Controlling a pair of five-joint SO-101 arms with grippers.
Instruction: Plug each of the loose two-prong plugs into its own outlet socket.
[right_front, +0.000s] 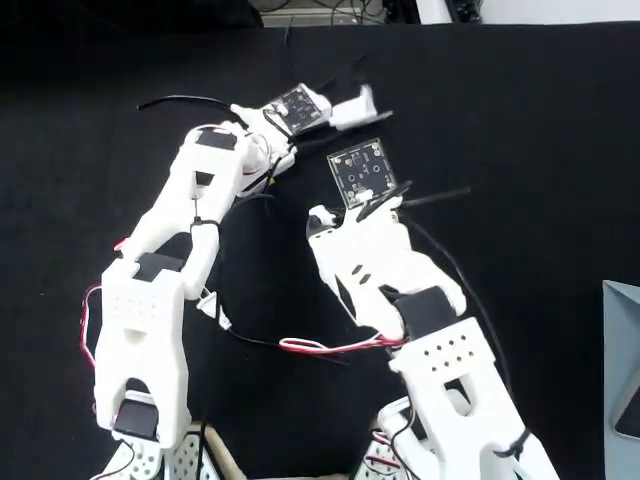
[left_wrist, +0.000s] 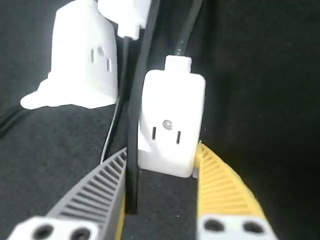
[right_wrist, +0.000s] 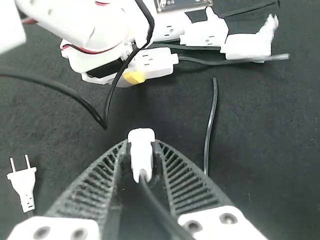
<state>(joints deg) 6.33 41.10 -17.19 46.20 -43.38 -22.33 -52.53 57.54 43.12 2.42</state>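
- So far, as I judge it, no plug is seated; both sockets seen close up have bare slots, so every pairing is left to do.
- Right gripper (right_wrist: 141, 145): its fingers are closed on the gripped plug (right_wrist: 141, 153), clamping the white body on both sides. The black cord (right_wrist: 152, 200) runs back between the fingers. The prongs are hidden, so I cannot tell how they are turned.
- Loose plug (right_wrist: 22, 182): it lies flat on the black table (right_front: 520, 120), prongs bare, well apart from the sockets and touched by neither arm.
- Left gripper (left_wrist: 161, 151): the grey and yellow fingers sit on either side of the held socket (left_wrist: 170, 120) and pinch its lower end. A black cable is caught against the grey finger. The socket's slotted face is turned toward the wrist camera.
- Second socket (left_wrist: 82, 60): it rests on the table just beside the held one, with its slots also empty.
- Receptacles: the sockets are the only ones here, and nothing is in them.
- Next, in my view, the gripped plug must be carried across to the held socket and its prongs lined up with the slots. The loose plug then needs fetching.
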